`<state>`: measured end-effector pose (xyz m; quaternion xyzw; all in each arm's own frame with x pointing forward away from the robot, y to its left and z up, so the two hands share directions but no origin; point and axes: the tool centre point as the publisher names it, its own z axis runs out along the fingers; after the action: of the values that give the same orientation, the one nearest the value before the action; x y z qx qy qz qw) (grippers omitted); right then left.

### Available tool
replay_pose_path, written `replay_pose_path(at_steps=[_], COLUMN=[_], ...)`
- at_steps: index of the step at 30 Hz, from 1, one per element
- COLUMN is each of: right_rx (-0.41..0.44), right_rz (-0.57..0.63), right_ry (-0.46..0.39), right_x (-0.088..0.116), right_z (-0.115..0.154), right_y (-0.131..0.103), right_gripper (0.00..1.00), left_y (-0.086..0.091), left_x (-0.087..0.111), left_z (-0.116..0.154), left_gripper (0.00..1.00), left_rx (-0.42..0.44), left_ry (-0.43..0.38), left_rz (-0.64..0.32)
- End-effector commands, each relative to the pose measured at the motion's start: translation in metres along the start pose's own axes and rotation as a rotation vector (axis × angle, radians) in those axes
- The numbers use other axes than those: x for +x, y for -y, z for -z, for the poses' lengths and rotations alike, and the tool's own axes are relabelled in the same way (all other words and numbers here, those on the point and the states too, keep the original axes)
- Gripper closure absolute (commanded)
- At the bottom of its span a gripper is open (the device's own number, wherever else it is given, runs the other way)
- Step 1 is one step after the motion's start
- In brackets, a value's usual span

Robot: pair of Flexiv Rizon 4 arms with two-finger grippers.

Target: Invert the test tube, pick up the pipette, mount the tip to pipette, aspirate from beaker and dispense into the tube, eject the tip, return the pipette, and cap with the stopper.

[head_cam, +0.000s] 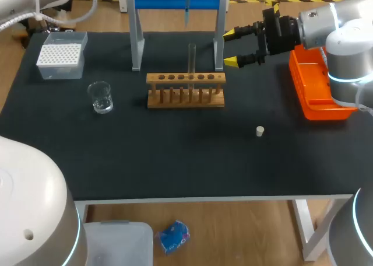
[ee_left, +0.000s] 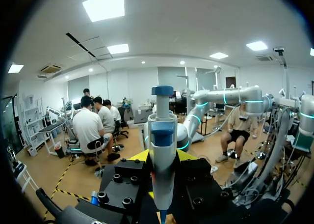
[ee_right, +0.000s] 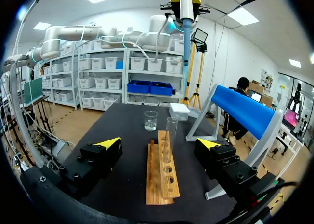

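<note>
You'll find nothing legible here — no words, numbers or labels can be made out on the pipette (ee_left: 162, 150), the beaker (head_cam: 101, 97), the wooden rack (head_cam: 185, 92), the tip box (head_cam: 60, 57) or the orange tray (head_cam: 315, 88). Any print they carry is too small to tell.

Black table (head_cam: 175, 161) carries tip box (head_cam: 60, 56), beaker (head_cam: 101, 97), rack (head_cam: 185, 91), stopper (head_cam: 260, 131), tray (head_cam: 312, 88).
</note>
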<state>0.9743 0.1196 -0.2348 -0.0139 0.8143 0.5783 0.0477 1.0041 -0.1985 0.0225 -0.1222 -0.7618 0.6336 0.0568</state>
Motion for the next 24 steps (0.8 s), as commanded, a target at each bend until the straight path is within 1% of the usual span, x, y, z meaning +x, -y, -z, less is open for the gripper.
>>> replay_pose_path(at_steps=[1, 9, 17, 24], right_rx=[0.001, 0.001, 0.001, 0.001], right_rz=[0.001, 0.001, 0.001, 0.001], right_ry=[0.001, 0.001, 0.001, 0.001], right_x=[0.0, 0.0, 0.0, 0.0], right_z=[0.0, 0.0, 0.0, 0.0], right_y=[0.0, 0.0, 0.0, 0.0], right_gripper=[0.0, 0.0, 0.0, 0.0], left_y=[-0.008, -0.019, -0.023, -0.03], left_x=[0.002, 0.004, 0.006, 0.008], left_z=[-0.006, -0.019, -0.021, -0.02], left_gripper=[1.0, 1.0, 1.0, 1.0], left_rx=[0.016, 0.046, 0.06, 0.067], left_ry=[-0.006, -0.015, -0.013, -0.004], left_rz=[0.01, 0.025, 0.034, 0.048])
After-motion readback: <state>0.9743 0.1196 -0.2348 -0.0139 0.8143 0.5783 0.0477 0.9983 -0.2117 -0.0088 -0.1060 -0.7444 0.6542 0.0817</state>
